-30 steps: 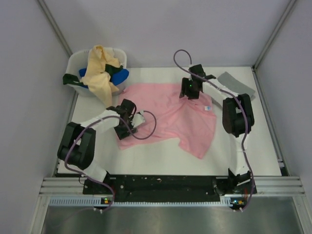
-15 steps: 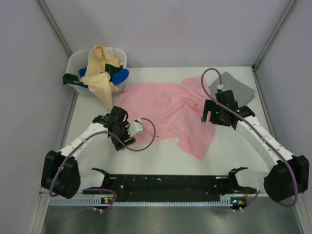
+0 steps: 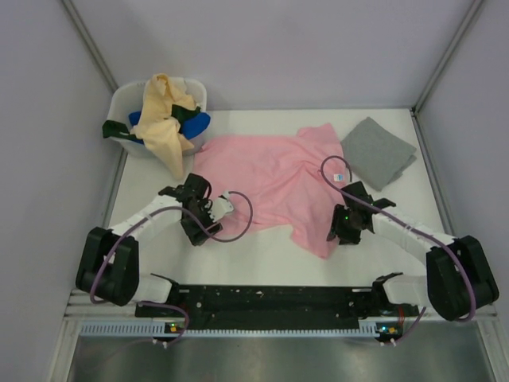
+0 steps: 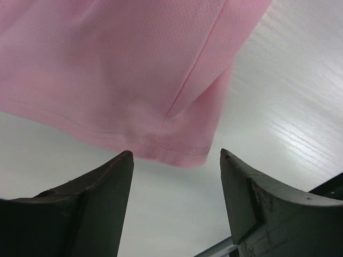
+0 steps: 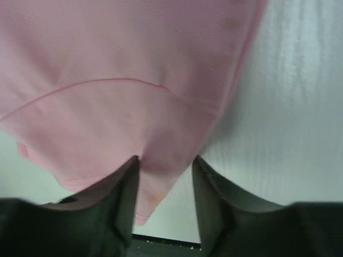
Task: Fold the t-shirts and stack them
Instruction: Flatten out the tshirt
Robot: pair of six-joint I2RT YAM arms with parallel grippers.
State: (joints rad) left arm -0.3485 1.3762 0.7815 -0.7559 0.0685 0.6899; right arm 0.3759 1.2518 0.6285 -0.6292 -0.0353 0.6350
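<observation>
Table [image 3: 262, 255] — pink tee [image 3: 270, 175] inside right pincer [image 5: 165, 159]

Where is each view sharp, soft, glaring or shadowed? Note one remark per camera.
Top external: even light, no glare, pink t-shirt clear. Left wrist: shirt weave crisp, left gripper's fingers softer, sheen on the table. Right wrist: soft overall, right gripper's fingers blurred, shirt shadowing the table.

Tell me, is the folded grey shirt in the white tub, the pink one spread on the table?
No. The top view shows the grey shirt on the table, at its far right corner, not in the tub; the pink one is spread on the table.
</observation>
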